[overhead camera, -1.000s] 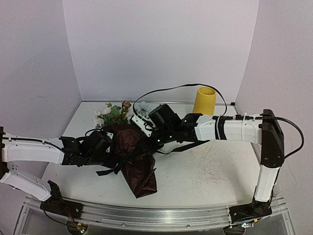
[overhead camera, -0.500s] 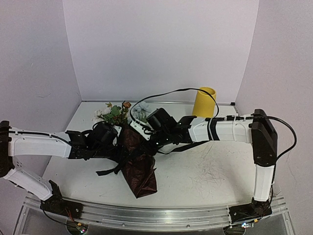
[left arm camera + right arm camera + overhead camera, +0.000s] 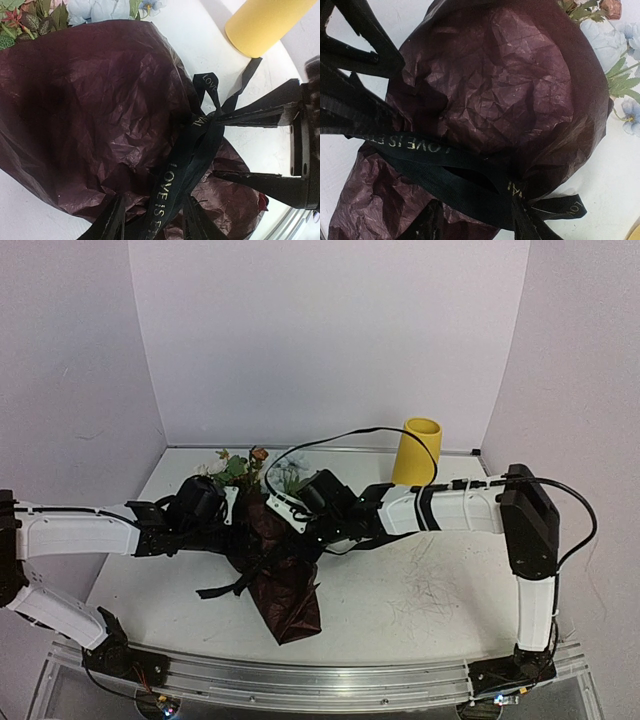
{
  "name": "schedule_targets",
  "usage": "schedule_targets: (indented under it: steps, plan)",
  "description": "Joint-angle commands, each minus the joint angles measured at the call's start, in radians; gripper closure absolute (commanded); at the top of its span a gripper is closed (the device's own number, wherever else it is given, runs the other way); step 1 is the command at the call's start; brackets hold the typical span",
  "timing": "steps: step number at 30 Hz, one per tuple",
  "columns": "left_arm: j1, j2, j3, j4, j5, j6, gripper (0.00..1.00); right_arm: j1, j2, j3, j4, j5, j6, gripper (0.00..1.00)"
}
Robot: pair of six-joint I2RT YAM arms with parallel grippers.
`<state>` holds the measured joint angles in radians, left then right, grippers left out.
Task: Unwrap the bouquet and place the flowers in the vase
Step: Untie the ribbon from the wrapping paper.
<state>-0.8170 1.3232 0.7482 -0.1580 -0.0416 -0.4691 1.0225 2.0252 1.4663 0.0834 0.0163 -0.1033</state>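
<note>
The enclosure walls (image 3: 330, 330) are plain pale lilac on three sides. The white table (image 3: 150, 585) carries grey scuff marks on its right half, and an aluminium rail (image 3: 300, 680) runs along its near edge. The left arm (image 3: 70, 532) and the right arm (image 3: 460, 508) reach inward and meet over the bouquet (image 3: 285, 590), covering its middle from above. The bouquet lies on the table left of centre, its dark red paper tail pointing toward the near edge. The vase (image 3: 417, 450) stands upright at the back right, apart from the bouquet. A black cable (image 3: 340, 437) arcs from the right arm across the front of the vase. The flowers (image 3: 235, 468) protrude from the far end of the wrapper; the stems are hidden inside it. The black ribbon (image 3: 175, 185) is knotted around the wrapper. The left gripper (image 3: 154, 200) stands partly open with the ribbon running between its fingers; clamping cannot be confirmed. The right gripper (image 3: 474, 202) is partly open, straddling the ribbon bands near the knot without closing on them.
</note>
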Motion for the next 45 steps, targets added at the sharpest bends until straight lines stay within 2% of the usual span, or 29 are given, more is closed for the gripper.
schedule_targets:
  steps: [1, 8, 14, 18, 21, 23, 27, 34, 40, 45]
  plan:
    - [0.013, -0.046, -0.015, 0.041, 0.02, -0.019, 0.6, 0.001, 0.017, 0.001, 0.003, 0.015, 0.016, 0.53]
    - [0.025, -0.063, -0.033, 0.036, -0.026, -0.054, 0.6, 0.002, 0.026, -0.003, 0.003, 0.028, 0.022, 0.58]
    - [0.026, -0.045, -0.025, 0.035, -0.017, -0.054, 0.6, 0.001, 0.04, -0.011, 0.001, 0.04, 0.022, 0.59]
    - [0.027, -0.04, -0.021, 0.033, -0.007, -0.052, 0.6, 0.001, 0.047, -0.007, 0.001, 0.045, 0.023, 0.63]
    - [0.027, -0.032, -0.02, 0.034, 0.004, -0.047, 0.6, 0.001, 0.043, -0.003, 0.0, 0.051, 0.026, 0.73]
    - [0.027, -0.018, -0.019, 0.034, 0.023, -0.04, 0.6, 0.001, 0.033, -0.004, -0.001, 0.058, 0.031, 0.84]
    - [0.027, 0.042, -0.001, 0.035, 0.099, -0.019, 0.6, 0.001, -0.008, -0.024, 0.005, 0.056, 0.042, 0.99]
    - [0.02, 0.099, 0.035, 0.038, 0.148, -0.003, 0.59, 0.0, -0.067, -0.07, 0.033, 0.057, 0.069, 1.0]
    - [0.01, 0.114, 0.066, 0.041, 0.162, 0.041, 0.46, -0.002, -0.12, -0.11, 0.051, 0.05, 0.083, 1.0]
    - [-0.01, 0.152, 0.103, 0.041, 0.147, 0.076, 0.45, -0.002, -0.147, -0.127, 0.067, 0.047, 0.094, 1.0]
